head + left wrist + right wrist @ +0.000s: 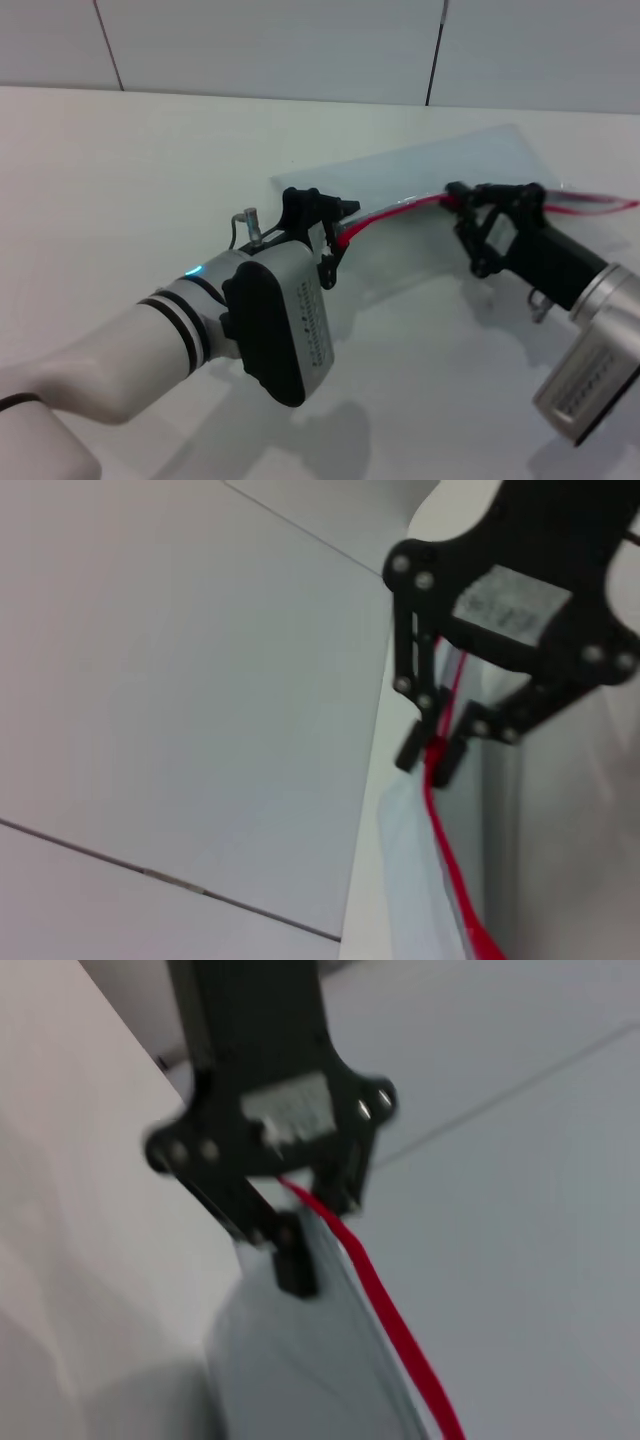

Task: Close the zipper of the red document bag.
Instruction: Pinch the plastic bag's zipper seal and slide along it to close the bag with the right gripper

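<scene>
bag (450, 165) lies flat on the table (120, 170), far side, zipper (400, 208) edge lifted between the arms | left gripper (335, 232) clamped on the zipper end | right gripper (462, 200) clamped on the zipper farther along | progress: seems mid-pull; slider not visible, closed part cannot be judged

You have the bag (440, 165) lying on the table (130, 180), behind both grippers. Its zipper (400, 208) runs from the left gripper (335, 235) rightward through the right gripper (462, 198) and past it.
</scene>
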Motion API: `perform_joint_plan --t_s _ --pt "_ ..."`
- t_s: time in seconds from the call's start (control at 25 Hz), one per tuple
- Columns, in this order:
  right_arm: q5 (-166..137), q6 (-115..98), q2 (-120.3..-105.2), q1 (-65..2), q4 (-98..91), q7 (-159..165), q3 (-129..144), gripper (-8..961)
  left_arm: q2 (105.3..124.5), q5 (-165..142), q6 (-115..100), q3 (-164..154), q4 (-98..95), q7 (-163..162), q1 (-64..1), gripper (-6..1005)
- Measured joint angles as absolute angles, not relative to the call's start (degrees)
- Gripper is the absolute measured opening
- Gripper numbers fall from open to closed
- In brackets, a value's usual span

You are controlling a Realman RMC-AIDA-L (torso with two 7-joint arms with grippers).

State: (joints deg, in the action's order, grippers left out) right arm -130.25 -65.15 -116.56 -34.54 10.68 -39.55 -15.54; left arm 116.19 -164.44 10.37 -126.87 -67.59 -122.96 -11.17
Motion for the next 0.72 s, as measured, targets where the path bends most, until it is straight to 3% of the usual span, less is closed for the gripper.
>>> perform_joint_plan --t_s 0.72 --pt "-102.82 -64.02 -116.67 -32.05 1.60 -43.79 -15.54 109 116.19 -163.78 10.41 -130.17 -66.86 -123.31 -9.90 54"
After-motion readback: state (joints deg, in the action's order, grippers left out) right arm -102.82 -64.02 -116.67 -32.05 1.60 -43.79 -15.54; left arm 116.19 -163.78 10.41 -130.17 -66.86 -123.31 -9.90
